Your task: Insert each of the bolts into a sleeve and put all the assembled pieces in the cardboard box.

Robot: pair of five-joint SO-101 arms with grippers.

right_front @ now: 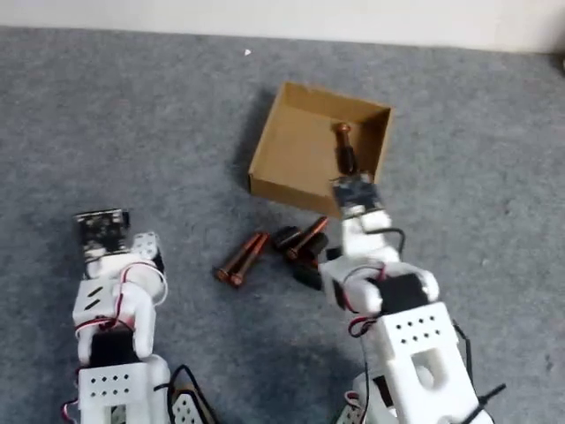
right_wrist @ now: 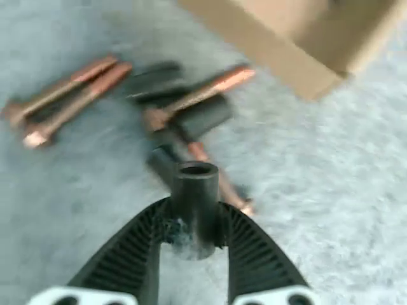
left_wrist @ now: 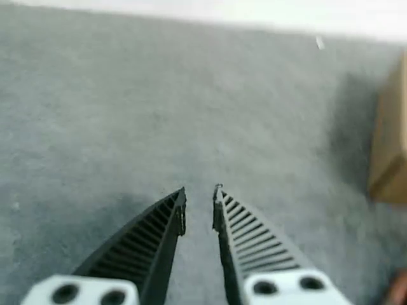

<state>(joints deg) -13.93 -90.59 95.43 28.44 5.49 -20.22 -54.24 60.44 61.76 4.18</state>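
Between the ribbed black fingers of the right pincer (right_wrist: 194,210) stands a black tubular sleeve (right_wrist: 194,184), clamped on both sides with its open mouth toward the wrist camera. The jaws are closed only as far as the tube's width allows. Just beyond the fingertips, on the grey carpet (right_front: 132,115), lies a loose pile. In it a copper-coloured bolt (right_wrist: 198,95) rests slantwise across two more black sleeves (right_wrist: 205,117), and another copper bolt (right_wrist: 222,184) is partly hidden behind the held sleeve. Farther off, two copper bolts (right_wrist: 63,95) lie side by side, touching each other and apart from the pile.

From the high camera, the open brown cardboard box (right_front: 287,146) sits near the middle of the carpet. Inside it, toward its 3 o'clock wall, lies one assembled piece (right_front: 344,146) — copper head toward 12 o'clock, black sleeve over the shank. The pile is just outside the box on its 6 o'clock side, and the pair of bolts lies at roughly 7 o'clock from it. The right arm (right_front: 388,300) comes up from 5 o'clock, its wrist near the box's 5 o'clock corner.

The left pincer (left_wrist: 198,190) hovers over bare carpet at about 8 o'clock from the box, well apart from it — its jaws are parted by a narrow gap with nothing between them.
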